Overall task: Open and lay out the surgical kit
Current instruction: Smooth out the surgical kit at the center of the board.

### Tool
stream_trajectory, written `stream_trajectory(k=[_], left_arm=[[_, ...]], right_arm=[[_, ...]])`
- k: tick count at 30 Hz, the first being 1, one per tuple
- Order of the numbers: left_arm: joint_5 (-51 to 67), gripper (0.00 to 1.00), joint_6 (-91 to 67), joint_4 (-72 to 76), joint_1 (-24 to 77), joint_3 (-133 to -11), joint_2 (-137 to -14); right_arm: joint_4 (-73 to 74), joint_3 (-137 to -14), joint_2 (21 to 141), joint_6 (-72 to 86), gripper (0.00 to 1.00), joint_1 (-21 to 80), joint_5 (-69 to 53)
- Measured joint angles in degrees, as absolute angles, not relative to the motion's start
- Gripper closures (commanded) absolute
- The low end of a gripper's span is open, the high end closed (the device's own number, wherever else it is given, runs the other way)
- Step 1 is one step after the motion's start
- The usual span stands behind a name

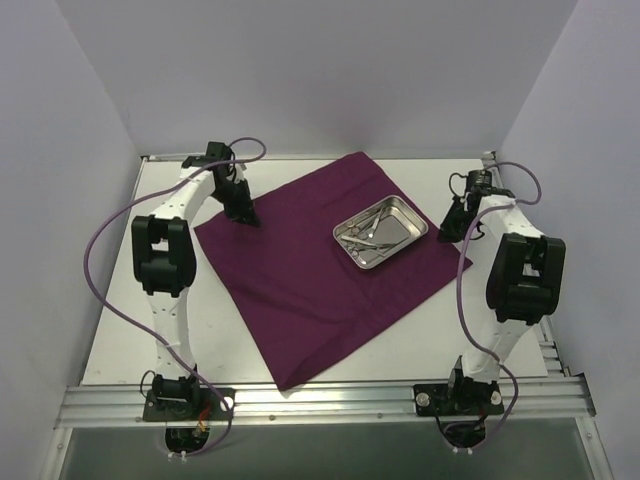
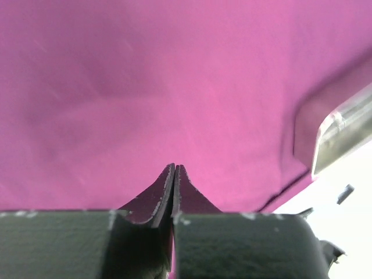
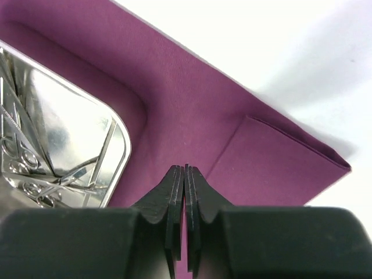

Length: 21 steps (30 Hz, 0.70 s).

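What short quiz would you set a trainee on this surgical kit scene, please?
1. True or false: the steel tray rests on bare table.
2. The instruments lie: A in the tray; B on the table; C on the rail.
3. Fill in: the left gripper and right gripper are both ____.
Key: 1 false, it rests on the purple cloth. 2 A. 3 shut.
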State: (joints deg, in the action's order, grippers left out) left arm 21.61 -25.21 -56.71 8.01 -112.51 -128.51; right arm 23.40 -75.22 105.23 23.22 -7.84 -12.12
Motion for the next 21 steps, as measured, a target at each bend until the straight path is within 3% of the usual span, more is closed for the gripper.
stream_trajectory(k=[10, 21], left_arm=[[23.44, 0.98, -22.48, -54.19, 16.29, -92.18, -114.83], [22.96, 0.98, -20.4, -54.08, 21.12, -84.23, -110.43]], right_arm=[[21.82, -75.22, 110.98, 23.75, 1.0, -7.86, -12.84], [20.82, -70.37, 109.03, 23.66, 1.0, -8.43, -10.46]])
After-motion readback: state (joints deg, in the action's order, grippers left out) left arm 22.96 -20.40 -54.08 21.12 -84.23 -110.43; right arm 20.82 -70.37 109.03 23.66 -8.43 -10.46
